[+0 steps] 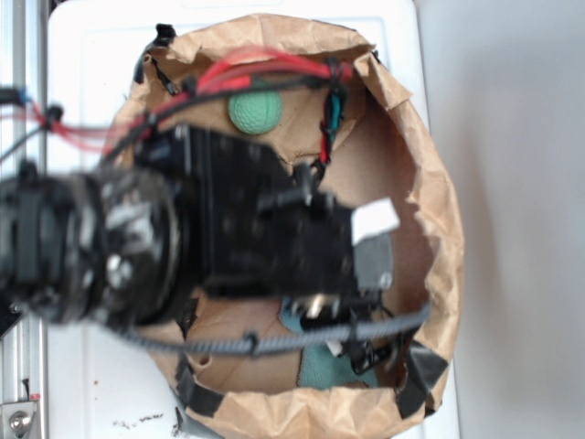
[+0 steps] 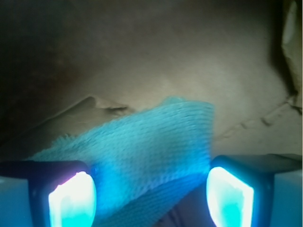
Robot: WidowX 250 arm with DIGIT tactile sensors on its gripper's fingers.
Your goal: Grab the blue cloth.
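Blue cloth (image 2: 142, 156) down flat on the floor of the paper bag (image 1: 430, 174), far from the green ball (image 1: 253, 110), right between the two fingers (image 2: 71, 198) of the gripper (image 2: 151, 198), spread wide on each side, ready to squeeze.

The blue cloth (image 2: 156, 146) is soft terry with a fine ribbed nap, matt. Crumpled brown paper forms the bag (image 1: 430, 174), its rim creased and patched with black tape (image 1: 420, 375). The green ball (image 1: 253, 111) looks rubbery and dimpled. The gripper (image 2: 151, 196) has smooth, glossy fingertips (image 2: 73, 198); the worktop (image 1: 91, 55) is smooth white plastic
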